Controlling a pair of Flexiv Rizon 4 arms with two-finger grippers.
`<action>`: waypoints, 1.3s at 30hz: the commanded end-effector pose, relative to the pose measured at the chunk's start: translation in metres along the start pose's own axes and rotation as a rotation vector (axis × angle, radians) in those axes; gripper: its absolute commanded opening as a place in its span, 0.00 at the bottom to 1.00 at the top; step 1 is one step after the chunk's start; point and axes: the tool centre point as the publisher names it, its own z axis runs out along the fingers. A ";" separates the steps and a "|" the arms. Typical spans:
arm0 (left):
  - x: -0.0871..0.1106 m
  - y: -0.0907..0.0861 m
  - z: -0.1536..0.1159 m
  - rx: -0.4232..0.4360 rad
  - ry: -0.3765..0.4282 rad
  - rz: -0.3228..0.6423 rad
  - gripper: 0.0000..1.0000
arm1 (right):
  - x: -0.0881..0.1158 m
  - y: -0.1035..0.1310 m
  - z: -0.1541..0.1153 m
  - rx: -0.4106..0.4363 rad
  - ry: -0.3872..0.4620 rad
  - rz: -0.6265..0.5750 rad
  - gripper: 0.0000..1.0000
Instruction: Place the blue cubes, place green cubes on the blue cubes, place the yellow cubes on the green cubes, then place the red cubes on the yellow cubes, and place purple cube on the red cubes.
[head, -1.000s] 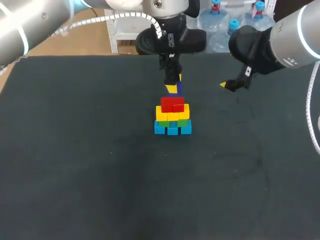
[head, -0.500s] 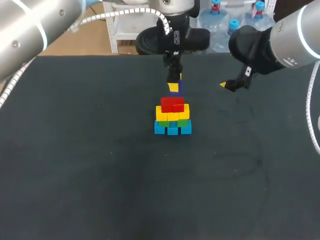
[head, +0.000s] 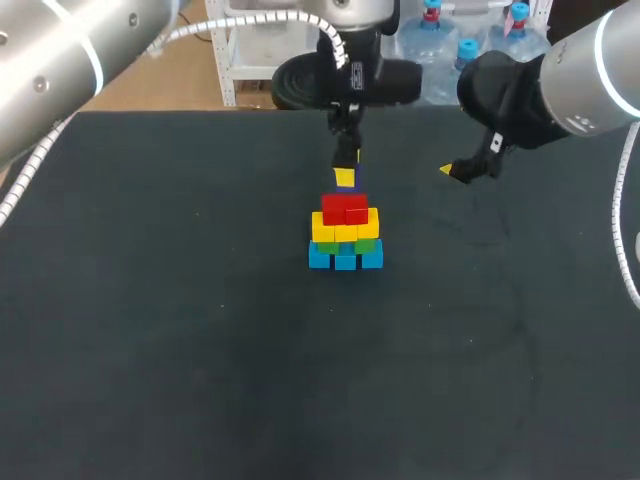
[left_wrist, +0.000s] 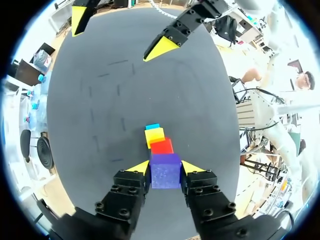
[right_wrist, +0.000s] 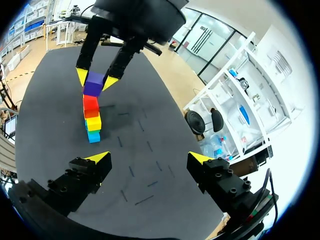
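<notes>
Movement over the last second is small: the left gripper (left_wrist: 165, 168) has drifted a little to the right and settled over the stack, while the arm behind it has swung. Its fingers are clamped on the purple cube (right_wrist: 93, 83) from two sides. The cube now sits directly over the red cubes (head: 345, 208), and from the right wrist view it looks to be touching them or just above, though I cannot tell which.

Below the red cubes are the yellow cubes (head: 345, 230), then the green cubes (head: 366, 245), then the blue cubes (head: 345, 259) on the table (head: 150, 300), near its middle.

The right gripper (right_wrist: 150, 158) has not moved. It hangs to the right of the stack and farther back, fingers wide apart and empty.

By my reading, only the last layer is left. The cube needs to be let go cleanly, without nudging the layers underneath.
</notes>
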 end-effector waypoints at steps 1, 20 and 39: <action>0.003 -0.004 0.003 -0.003 -0.002 -0.001 0.00 | 0.001 0.003 0.000 0.016 -0.001 0.002 1.00; 0.004 -0.006 0.002 -0.161 0.043 0.028 0.00 | 0.001 0.003 0.000 0.016 -0.001 0.002 1.00; 0.008 -0.003 0.001 -0.228 0.013 -0.089 0.00 | 0.001 0.003 0.000 0.016 -0.001 0.002 1.00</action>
